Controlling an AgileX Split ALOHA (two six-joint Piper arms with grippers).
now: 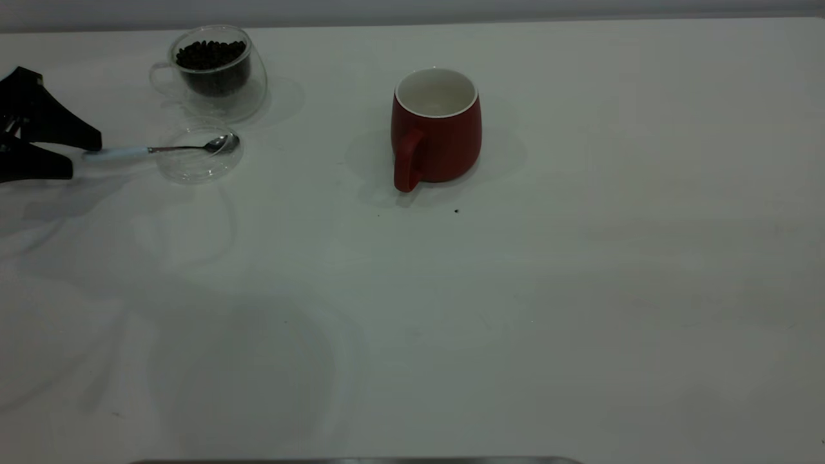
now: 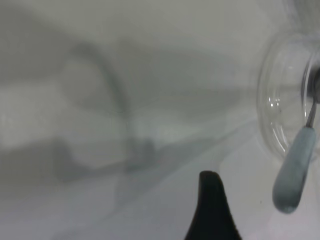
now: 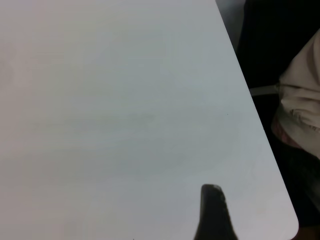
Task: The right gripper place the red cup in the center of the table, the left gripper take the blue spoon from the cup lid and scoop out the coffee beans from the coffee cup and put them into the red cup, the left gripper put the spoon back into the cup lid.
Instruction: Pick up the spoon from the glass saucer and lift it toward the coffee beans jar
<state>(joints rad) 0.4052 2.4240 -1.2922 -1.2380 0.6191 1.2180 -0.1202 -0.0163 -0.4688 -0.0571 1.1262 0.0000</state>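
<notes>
Obstacles on the table [image 1: 580, 290] are grouped toward 10 and 12 o'clock. The coffee cup [image 1: 216, 71] stands at 10 o'clock; the cup lid [image 1: 196, 161] lies just in front of it, with a narrow gap between them. The blue spoon [image 1: 161, 149] spans the lid, handle pointing to 9 o'clock, its end just beside the spread fingers of the left claw [image 1: 87, 156]. The red cup [image 1: 437, 129] stands near 12 o'clock, well apart from the glassware. Passage is wide between them. From 3 through 6 to 8 o'clock the surface carries nothing.
</notes>
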